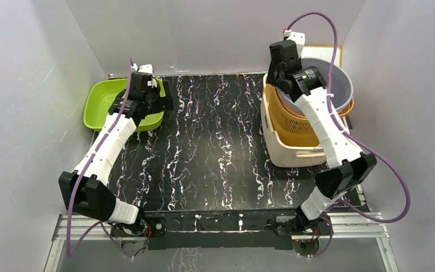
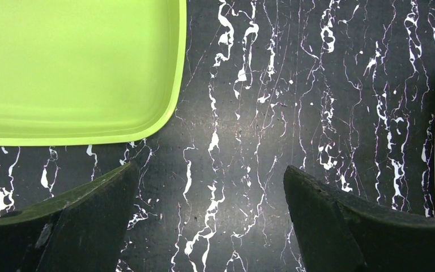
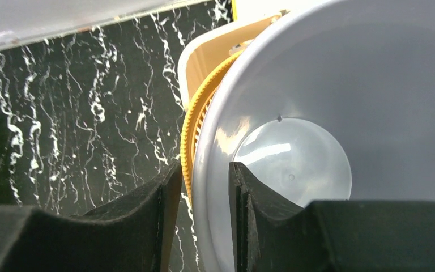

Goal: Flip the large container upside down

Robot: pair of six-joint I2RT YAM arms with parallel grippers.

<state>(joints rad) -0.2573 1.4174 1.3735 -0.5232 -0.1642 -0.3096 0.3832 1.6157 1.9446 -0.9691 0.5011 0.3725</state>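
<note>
From above, the tub (image 1: 340, 85), taken to be the large container, was seen upright at the right rear of the table (image 1: 215, 141). It was nested in an orange basket (image 1: 294, 122), which was itself set in a cream basket (image 1: 286, 153). The right gripper (image 1: 283, 79) was placed at the tub's rim on the side toward the table's middle, and the left gripper (image 1: 157, 102) was held by the edge of a green tray (image 1: 99, 105). In the left wrist view, the left jaws were shown wide apart and empty over bare table just beside the tray. In the right wrist view, the right jaws were shown closing over the tub's rim, one finger inside and one outside; whether the orange rim would also be caught could not be told. The task was judged barely begun: the rim was about to be gripped, but the tub was yet to be lifted out and inverted. One tub, two baskets, one tray and two arms were counted.
</note>
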